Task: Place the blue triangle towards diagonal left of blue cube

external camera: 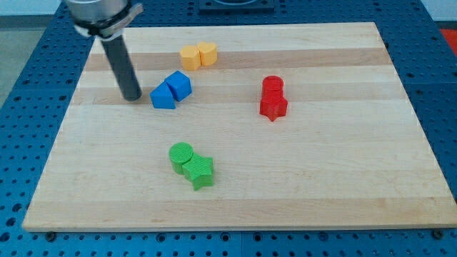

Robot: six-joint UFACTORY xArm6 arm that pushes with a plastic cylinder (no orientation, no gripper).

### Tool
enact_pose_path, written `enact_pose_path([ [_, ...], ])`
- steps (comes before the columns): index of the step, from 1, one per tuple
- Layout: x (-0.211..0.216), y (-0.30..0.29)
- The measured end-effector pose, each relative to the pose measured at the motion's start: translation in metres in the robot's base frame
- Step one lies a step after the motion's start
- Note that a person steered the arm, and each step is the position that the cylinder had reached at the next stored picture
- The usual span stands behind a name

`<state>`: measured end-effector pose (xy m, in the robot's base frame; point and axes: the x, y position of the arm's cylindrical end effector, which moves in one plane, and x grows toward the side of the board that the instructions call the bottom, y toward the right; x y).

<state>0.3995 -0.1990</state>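
Tip: my tip [132, 98], the lower end of a straight dark rod, rested on the worktop just to the view's left of the blue pair, with a narrow gap before the triangle.
End effector: a plain rod with nothing to spread or pinch, so it held no block.
Blue triangle [162, 96]: lay at the view's upper left, touching the blue cube [179, 84] on the cube's lower-left side.
Risk of shoving both: a push toward the view's right would probably have driven the triangle into the cube and moved the two together.
Risk of spinning: an off-centre push on the sloped block could have turned it rather than slid it.
Risk to neighbours: the two yellow blocks [198, 55] sat near, above the blue pair, and a drifting cube might have bumped them.
Others: two red blocks [273, 98] to the right and two green blocks [191, 165] below stood well apart.
Worktop [343, 178]: a pale wooden board with faint grain.
Room: a blue perforated surface [21, 78] surrounded the board.
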Motion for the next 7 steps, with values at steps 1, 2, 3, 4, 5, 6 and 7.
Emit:
enact_pose_path([
  [1, 0.034, -0.01],
  [2, 0.038, 0.0],
  [3, 0.035, 0.014],
  [4, 0.028, 0.023],
  [5, 0.028, 0.045],
  [6, 0.022, 0.058],
  [7, 0.015, 0.059],
])
